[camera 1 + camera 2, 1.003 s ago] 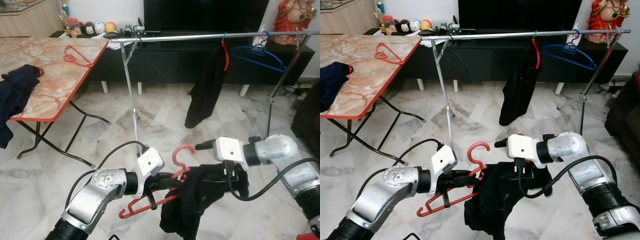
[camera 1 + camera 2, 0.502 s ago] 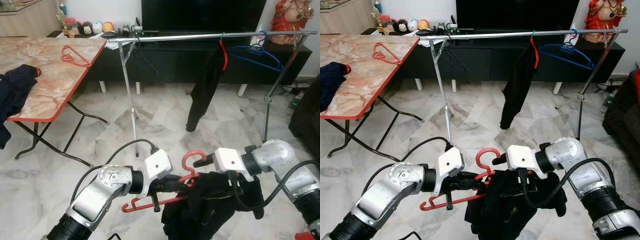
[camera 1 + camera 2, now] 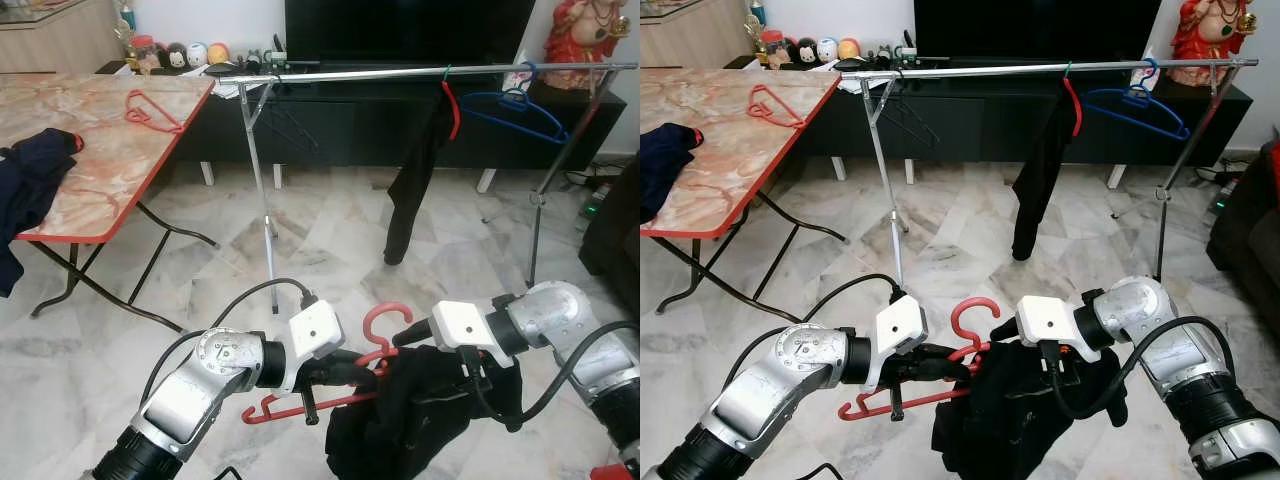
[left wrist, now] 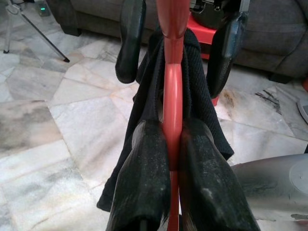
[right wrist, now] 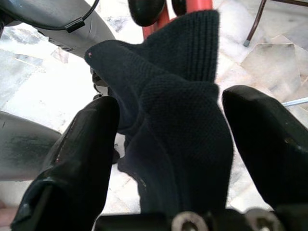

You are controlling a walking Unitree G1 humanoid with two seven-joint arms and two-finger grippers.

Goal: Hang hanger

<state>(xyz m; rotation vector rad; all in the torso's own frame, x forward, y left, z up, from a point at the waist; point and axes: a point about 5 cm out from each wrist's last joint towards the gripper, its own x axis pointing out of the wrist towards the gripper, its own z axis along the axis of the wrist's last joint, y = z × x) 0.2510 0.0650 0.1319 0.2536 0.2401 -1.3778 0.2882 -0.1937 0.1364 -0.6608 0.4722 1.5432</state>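
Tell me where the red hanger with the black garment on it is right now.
In the left eye view the red hanger is low in the middle, over the marble floor, clamped in the left gripper, with the black garment draped beside the right gripper.

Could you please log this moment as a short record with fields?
left gripper: shut on the red hanger
right gripper: open, fingers either side of the black garment
black garment: draped over the red hanger, held low above the floor
clothes rail: ahead, carrying a hung black garment and a blue hanger
folding table: to the robot's left, with a spare red hanger on it
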